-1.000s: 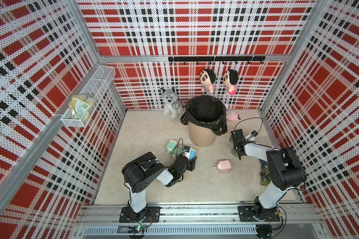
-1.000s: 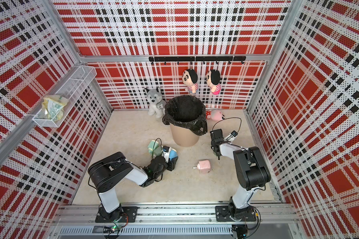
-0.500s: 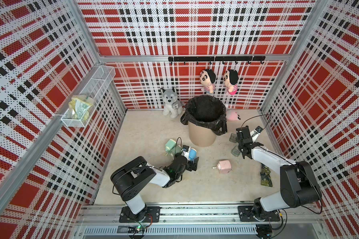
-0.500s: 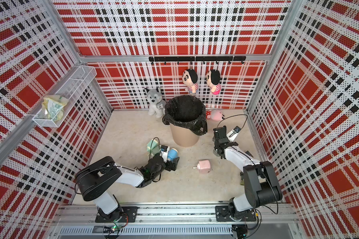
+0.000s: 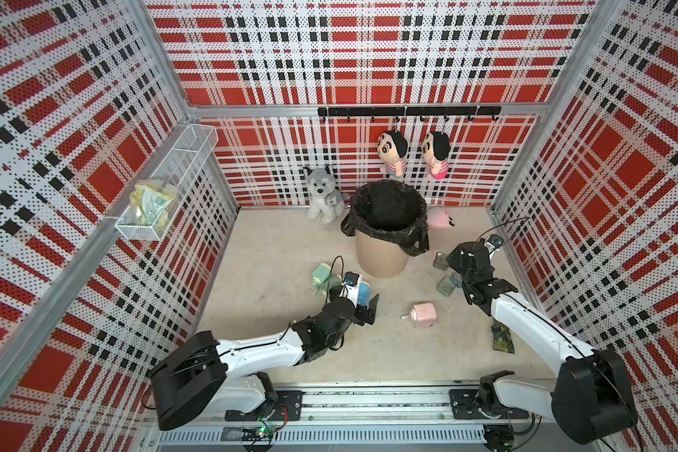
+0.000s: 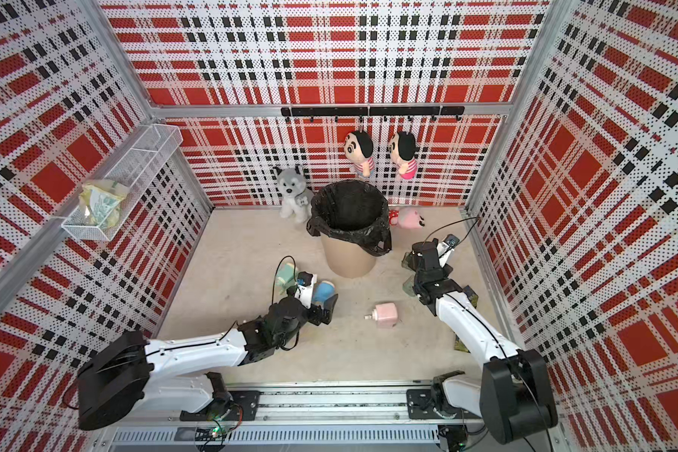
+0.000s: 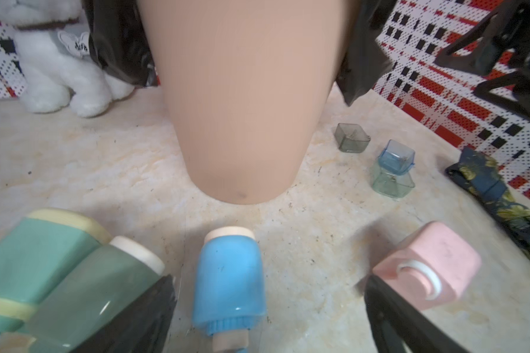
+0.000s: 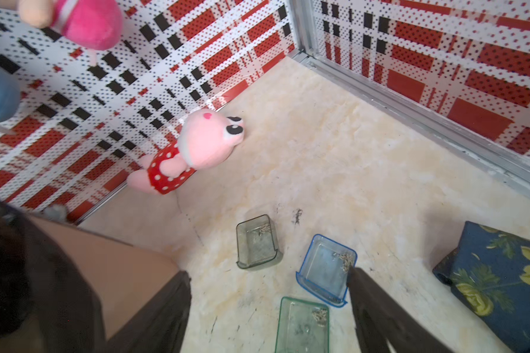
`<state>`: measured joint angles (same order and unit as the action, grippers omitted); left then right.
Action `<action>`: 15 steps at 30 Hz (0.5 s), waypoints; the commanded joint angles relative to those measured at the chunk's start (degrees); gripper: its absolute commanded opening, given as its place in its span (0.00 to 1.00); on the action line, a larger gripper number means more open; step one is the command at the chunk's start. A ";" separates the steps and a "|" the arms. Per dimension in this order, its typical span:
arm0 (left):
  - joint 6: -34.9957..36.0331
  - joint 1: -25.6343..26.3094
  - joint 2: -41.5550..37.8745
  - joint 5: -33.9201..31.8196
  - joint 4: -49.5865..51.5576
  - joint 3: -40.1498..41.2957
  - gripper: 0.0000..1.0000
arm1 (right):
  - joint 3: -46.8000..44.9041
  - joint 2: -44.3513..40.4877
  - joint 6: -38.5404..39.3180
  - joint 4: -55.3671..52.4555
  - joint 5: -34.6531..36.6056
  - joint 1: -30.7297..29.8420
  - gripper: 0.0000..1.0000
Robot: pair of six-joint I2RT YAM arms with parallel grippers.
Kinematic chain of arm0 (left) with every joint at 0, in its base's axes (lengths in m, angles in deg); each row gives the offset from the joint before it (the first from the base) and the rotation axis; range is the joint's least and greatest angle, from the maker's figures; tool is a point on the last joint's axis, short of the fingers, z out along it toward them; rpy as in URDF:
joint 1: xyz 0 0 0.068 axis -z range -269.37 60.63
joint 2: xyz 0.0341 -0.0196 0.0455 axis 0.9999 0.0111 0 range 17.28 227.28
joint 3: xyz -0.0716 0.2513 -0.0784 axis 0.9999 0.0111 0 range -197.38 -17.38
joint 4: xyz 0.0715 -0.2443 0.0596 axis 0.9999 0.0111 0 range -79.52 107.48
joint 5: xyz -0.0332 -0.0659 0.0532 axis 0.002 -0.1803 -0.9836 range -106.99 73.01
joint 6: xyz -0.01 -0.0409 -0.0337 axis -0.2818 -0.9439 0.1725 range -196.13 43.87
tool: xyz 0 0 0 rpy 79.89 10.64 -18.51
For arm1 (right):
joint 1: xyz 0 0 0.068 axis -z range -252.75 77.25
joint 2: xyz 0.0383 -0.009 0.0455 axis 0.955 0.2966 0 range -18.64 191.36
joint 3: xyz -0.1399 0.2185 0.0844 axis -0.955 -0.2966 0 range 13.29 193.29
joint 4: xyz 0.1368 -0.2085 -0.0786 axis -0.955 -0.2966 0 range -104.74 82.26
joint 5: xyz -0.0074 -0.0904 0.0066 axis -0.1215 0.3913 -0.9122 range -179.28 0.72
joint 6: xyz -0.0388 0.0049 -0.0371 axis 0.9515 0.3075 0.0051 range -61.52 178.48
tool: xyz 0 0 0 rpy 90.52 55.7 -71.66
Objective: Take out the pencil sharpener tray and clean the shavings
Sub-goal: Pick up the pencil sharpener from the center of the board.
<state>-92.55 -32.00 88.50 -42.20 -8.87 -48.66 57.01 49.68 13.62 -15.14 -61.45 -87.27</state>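
Beside trash bin (image 5: pixel 380 254), on counter (image 5: pixel 282 250): we see left gripper (image 7: pixel 270 284) spread wide astride blue sharpener (image 7: pixel 228 275), not gripping. Right gripper (image 8: pixel 266 275) released, empty, poised over grey tray (image 8: pixel 257 244), blue tray (image 8: pixel 325 269), green tray (image 8: pixel 302 324) (shavings (image 8: pixel 344 259) cling inside). We judge pink sharpener (image 5: pixel 423 315) next: grasp body, draw tray out.

Both top views looked steeply down from high above the front, side by side, sharing the whole tabletop (image 5: pixel 275 250). The left wrist camera sat low, facing the bin (image 7: pixel 245 107) close ahead. The right wrist camera looked down on the trays (image 8: pixel 259 244), also seen farther off from the left wrist.
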 commanded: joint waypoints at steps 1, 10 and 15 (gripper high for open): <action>1.78 2.01 -1.87 0.53 9.28 -4.53 0.98 | -1.03 -4.15 2.80 -0.87 -5.56 -0.55 0.83; 5.01 4.07 11.11 16.77 9.17 -13.99 0.98 | -3.82 -13.41 3.54 -3.80 -12.89 -0.57 0.85; 6.23 3.89 18.61 22.10 8.15 -19.15 0.98 | -4.54 -16.62 4.52 -6.22 -15.71 -0.59 0.85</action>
<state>-88.18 -28.18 104.48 -25.63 -0.59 -64.75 53.01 35.12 16.73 -18.79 -74.47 -87.32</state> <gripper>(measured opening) 0.982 0.844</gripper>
